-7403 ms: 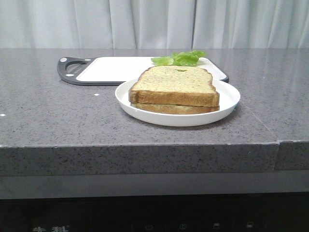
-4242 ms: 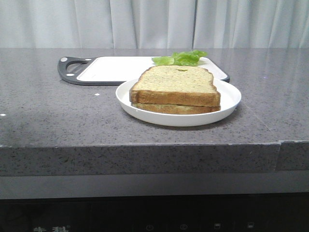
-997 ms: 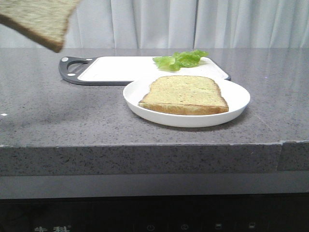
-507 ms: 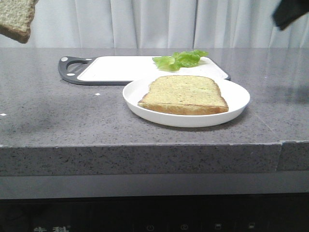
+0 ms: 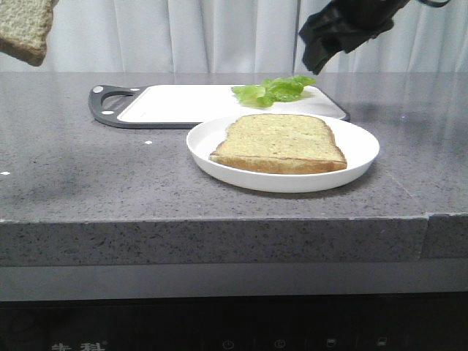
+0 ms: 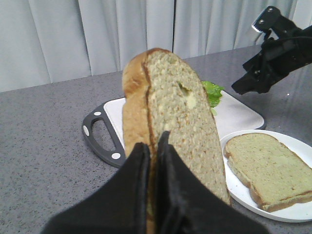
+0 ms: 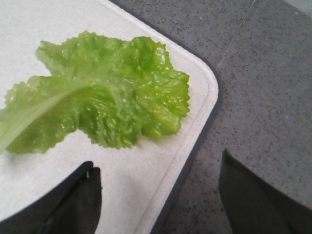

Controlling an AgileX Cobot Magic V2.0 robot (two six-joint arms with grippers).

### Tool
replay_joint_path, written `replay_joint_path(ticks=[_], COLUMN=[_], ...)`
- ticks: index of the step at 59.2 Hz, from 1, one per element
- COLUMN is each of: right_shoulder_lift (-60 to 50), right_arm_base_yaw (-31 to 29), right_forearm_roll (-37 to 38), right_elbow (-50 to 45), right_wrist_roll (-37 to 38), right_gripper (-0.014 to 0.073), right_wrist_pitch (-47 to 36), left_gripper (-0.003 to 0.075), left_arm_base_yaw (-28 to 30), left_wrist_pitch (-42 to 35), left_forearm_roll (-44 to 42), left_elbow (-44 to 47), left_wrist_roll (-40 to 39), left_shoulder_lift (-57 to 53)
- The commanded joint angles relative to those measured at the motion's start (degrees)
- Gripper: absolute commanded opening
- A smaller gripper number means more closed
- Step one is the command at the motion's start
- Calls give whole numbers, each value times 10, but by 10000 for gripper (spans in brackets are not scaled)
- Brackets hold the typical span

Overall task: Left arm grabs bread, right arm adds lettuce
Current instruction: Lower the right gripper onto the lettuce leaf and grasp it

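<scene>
My left gripper [image 6: 153,141] is shut on the bread [image 6: 168,122], a tan slice with a small dent, held on edge high in the air; the bread also shows at the upper left of the front view [image 5: 25,29]. The thinner slice [image 5: 281,142] lies on the white plate [image 5: 358,164]. The lettuce [image 5: 274,89] lies on the far right end of the white cutting board [image 5: 183,106]. My right gripper [image 5: 322,40] hangs above and right of the lettuce. In the right wrist view it [image 7: 158,168] is open over the board's corner, the lettuce [image 7: 107,102] just beyond its fingers.
The cutting board has a dark rim and handle [image 5: 110,102] at its left end. The grey stone counter [image 5: 88,183] ends in a front edge close to the plate. White curtains [image 5: 219,33] hang behind.
The top bread slice left the plate and rose to the upper left in my left gripper. The right arm has come in from the upper right toward the lettuce.
</scene>
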State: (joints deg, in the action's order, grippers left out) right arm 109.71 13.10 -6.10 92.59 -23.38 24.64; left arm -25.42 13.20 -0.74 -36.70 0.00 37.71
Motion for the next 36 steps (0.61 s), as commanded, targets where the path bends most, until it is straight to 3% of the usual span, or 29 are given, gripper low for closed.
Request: replay_joint_path(ticks=[1, 27, 30, 36], right_shoulder_lift=[0, 88, 90, 90], right_arm_base_yaw=[-1, 6, 6, 6], right_forearm_roll=[-3, -25, -25, -25], right_elbow=[62, 146, 145, 145], right_wrist_roll=[-10, -19, -19, -19], right_gripper=[514, 510, 465, 225], right_wrist_pitch=[-11, -16, -18, -18], left_gripper=[-21, -21, -21, -21], left_arm_base_yaw=[2, 2, 2, 2], left_wrist_pitch=[-43, -35, -35, -35], left_forearm_roll=[1, 1, 1, 1], left_elbow=[-15, -15, -15, -15], left_wrist_roll=[0, 0, 0, 0], left_shoulder_lift=[-2, -2, -2, -2])
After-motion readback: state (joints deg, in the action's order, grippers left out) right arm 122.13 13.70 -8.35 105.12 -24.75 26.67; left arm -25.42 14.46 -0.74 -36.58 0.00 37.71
